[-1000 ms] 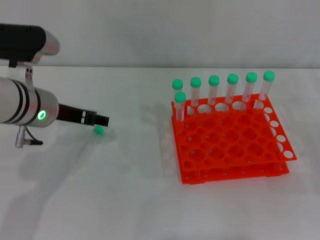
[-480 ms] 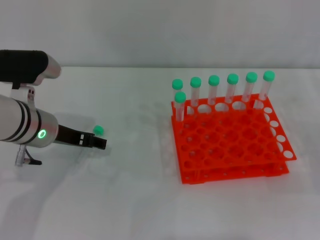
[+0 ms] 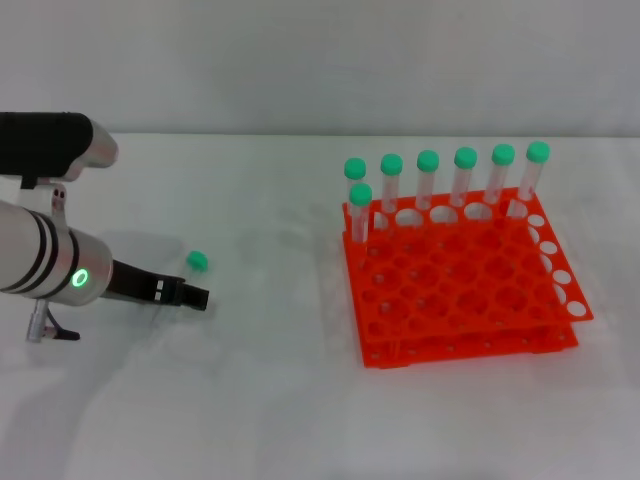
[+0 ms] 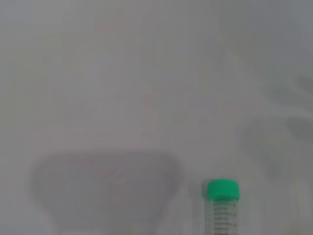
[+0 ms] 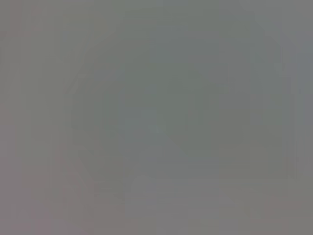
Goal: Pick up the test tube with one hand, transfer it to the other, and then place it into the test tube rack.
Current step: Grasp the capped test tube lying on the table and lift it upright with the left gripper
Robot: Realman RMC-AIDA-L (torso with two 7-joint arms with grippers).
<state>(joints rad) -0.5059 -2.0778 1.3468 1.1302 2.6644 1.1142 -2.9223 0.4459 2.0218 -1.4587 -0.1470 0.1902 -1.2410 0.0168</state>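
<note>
The test tube lies flat on the white table at the left, its green cap (image 3: 197, 261) pointing away from me and its clear body running back toward my left gripper. In the left wrist view the cap and the ribbed clear body (image 4: 222, 208) show close up. My left gripper (image 3: 190, 296), black on a white arm with black bands and a green light, is low over the table just in front of the cap, alongside the tube's body. The orange test tube rack (image 3: 460, 290) stands at the right. My right gripper is out of view; its wrist view is blank grey.
Several green-capped tubes (image 3: 428, 180) stand upright in the rack's back row, and one more (image 3: 360, 212) stands at its left edge. The left arm's black upper part (image 3: 45, 145) hangs at the far left.
My left gripper has moved toward me and lower, from beside the green cap to just in front of it along the tube. The tube and rack have not moved.
</note>
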